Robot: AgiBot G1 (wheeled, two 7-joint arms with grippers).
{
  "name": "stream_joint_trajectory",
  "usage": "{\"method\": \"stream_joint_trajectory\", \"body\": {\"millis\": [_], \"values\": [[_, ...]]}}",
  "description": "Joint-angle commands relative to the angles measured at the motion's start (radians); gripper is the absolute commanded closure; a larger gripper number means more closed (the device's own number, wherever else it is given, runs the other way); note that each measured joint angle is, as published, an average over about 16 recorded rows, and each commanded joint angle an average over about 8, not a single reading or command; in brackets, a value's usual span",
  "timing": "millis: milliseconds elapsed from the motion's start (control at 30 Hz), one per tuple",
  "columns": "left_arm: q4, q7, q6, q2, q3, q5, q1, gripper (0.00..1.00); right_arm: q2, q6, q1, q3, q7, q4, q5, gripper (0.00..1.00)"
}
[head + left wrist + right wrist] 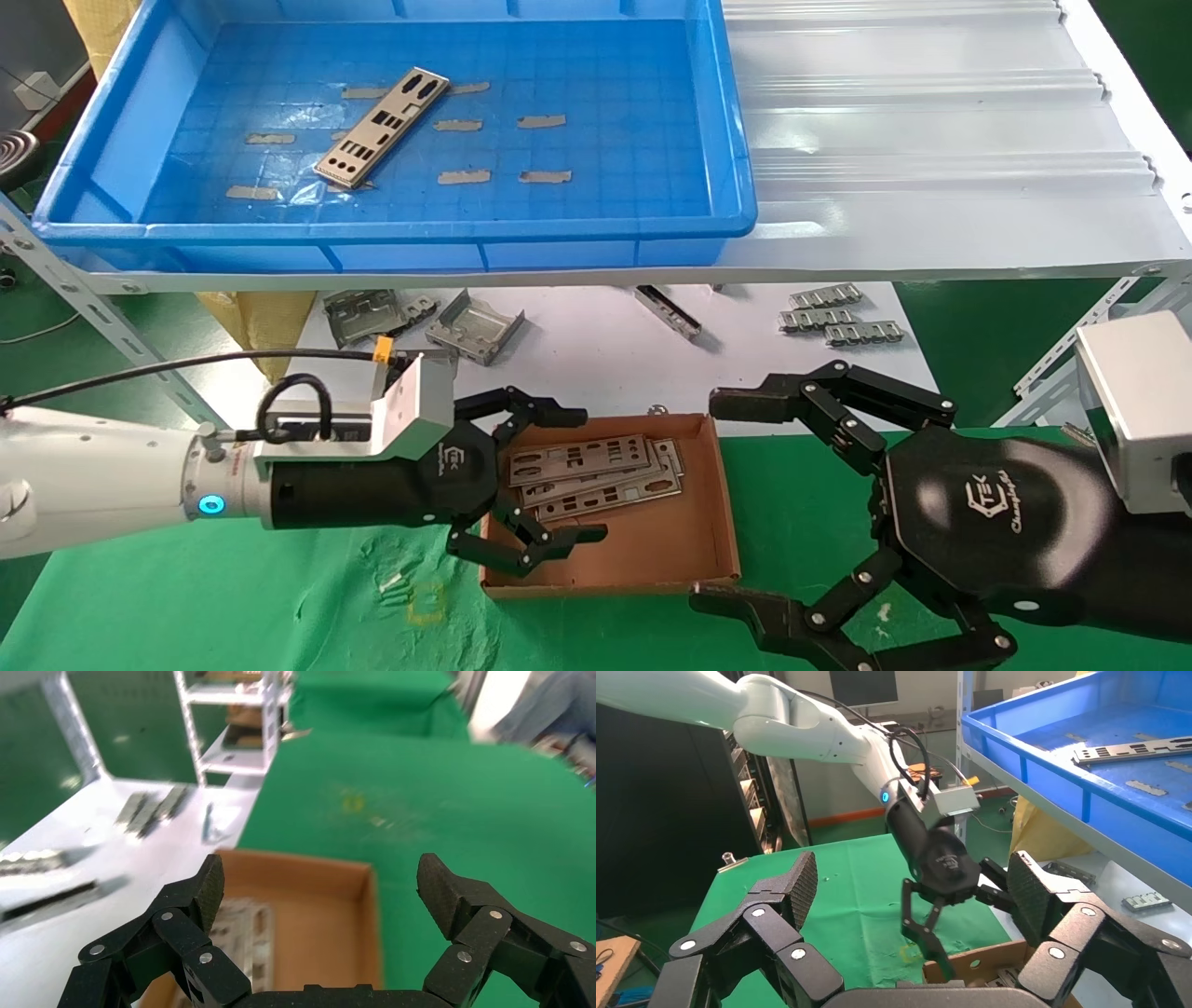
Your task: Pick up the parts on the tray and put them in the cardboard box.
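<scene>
The left gripper [559, 480] stood spread wide over the cardboard box [643, 559], nothing between its jaws. Below them the stacked parts [591, 477] filled the box's far half; the near half lay bare. The right gripper [736, 499], jaws apart, crowded the box's right wall. The tray [736, 140] above was unobstructed.

The big blue plastic tray [736, 140] sits on the far shelf, left of the white corrugated sheet [931, 140], one punched silver metal plate [382, 126] lying in it. Nearer, on the green cloth [233, 606], the small brown cardboard box [717, 503] holds a stack of plates [596, 475]; folded grey brackets [419, 321] lie behind it
</scene>
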Motion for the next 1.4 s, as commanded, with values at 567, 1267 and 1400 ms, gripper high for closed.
{"method": "stream_joint_trajectory", "body": {"millis": [567, 1267, 1400], "values": [[-0.358, -0.211, -0.025, -0.174, -0.133, -0.081, 0.144, 0.0, 0.0, 0.0, 0.0, 0.0, 0.0, 0.0, 0.0, 0.0], [-0.785, -0.464, -0.056, -0.381, -0.293, -0.177, 0.316, 0.0, 0.0, 0.0, 0.0, 0.0, 0.0, 0.0, 0.0, 0.0], [-0.866, -0.512, -0.062, -0.421, -0.323, -0.195, 0.349, 0.0, 0.0, 0.0, 0.0, 0.0, 0.0, 0.0, 0.0, 0.0]]}}
